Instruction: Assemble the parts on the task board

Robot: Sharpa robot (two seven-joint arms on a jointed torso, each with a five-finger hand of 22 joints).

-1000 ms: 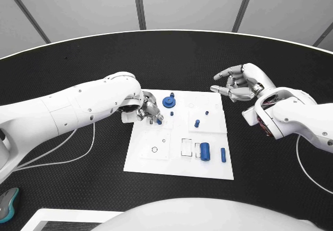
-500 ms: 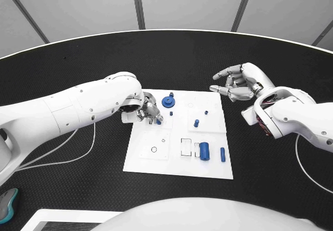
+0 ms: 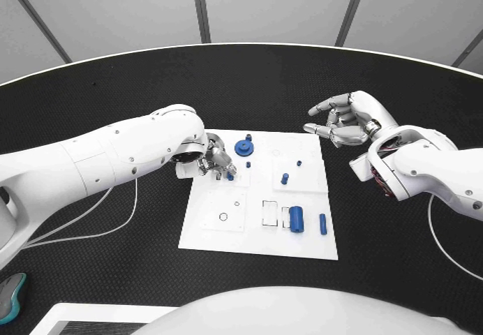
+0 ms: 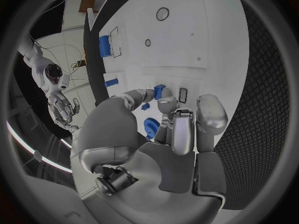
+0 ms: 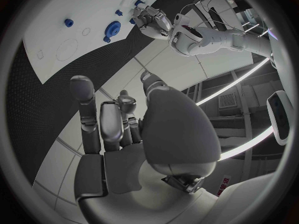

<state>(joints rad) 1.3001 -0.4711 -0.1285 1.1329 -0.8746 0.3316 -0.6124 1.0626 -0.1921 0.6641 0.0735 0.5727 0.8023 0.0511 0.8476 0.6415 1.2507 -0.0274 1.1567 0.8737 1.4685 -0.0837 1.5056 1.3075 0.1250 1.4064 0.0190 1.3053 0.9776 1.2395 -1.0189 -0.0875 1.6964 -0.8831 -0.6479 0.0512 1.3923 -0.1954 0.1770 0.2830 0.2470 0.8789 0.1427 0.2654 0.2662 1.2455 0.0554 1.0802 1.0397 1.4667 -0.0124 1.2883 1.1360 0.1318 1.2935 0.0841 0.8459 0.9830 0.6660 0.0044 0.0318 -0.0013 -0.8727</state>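
Head view: we saw the flat white task board (image 3: 206, 230) on a black textured table (image 3: 121, 265). Our left hand (image 3: 216, 164) pinched a small blue part (image 3: 229, 176) at the board's left edge. Our right hand (image 3: 344, 120) hovered empty, fingers apart, beyond the far right corner.

Matt white task board (image 3: 216, 234), textured black table (image 3: 121, 265).

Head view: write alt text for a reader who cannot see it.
The left hand pinches a small blue part over the white task board on a black table. The right hand hovers off the board's far right corner, holding nothing. A blue gear, pegs and a cylinder sit on the board.
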